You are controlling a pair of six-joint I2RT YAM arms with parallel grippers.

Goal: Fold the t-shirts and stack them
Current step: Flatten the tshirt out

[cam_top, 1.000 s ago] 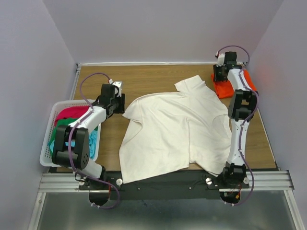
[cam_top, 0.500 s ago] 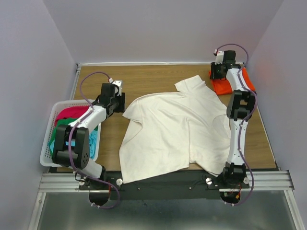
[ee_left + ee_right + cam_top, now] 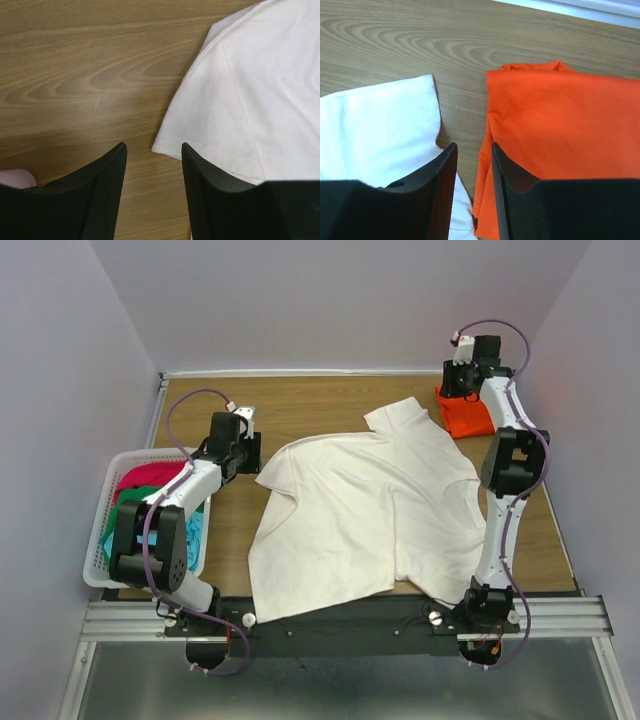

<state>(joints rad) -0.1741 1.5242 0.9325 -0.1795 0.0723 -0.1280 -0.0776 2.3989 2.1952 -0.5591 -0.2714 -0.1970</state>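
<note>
A large cream-white t-shirt [image 3: 365, 505] lies spread flat across the middle of the table, its hem hanging over the near edge. My left gripper [image 3: 253, 458] stands open just left of its left sleeve [image 3: 250, 100]; the sleeve's corner lies at my fingertips [image 3: 153, 146] with only wood between the jaws. A folded bright orange t-shirt [image 3: 468, 416] sits at the back right. My right gripper [image 3: 459, 386] hovers open over its left edge [image 3: 560, 125], jaws [image 3: 473, 145] a narrow gap apart and holding nothing. The white shirt's other sleeve [image 3: 380, 125] lies to their left.
A white lattice basket [image 3: 95, 552] stands at the left table edge holding crimson [image 3: 150, 480], green [image 3: 130, 504] and light blue [image 3: 195, 530] shirts. Walls close in the table on the left, back and right. Bare wood [image 3: 320, 405] shows behind the white shirt.
My right arm has risen higher over the orange shirt, and its jaws have opened a little. The left arm and the white shirt have stayed put.
</note>
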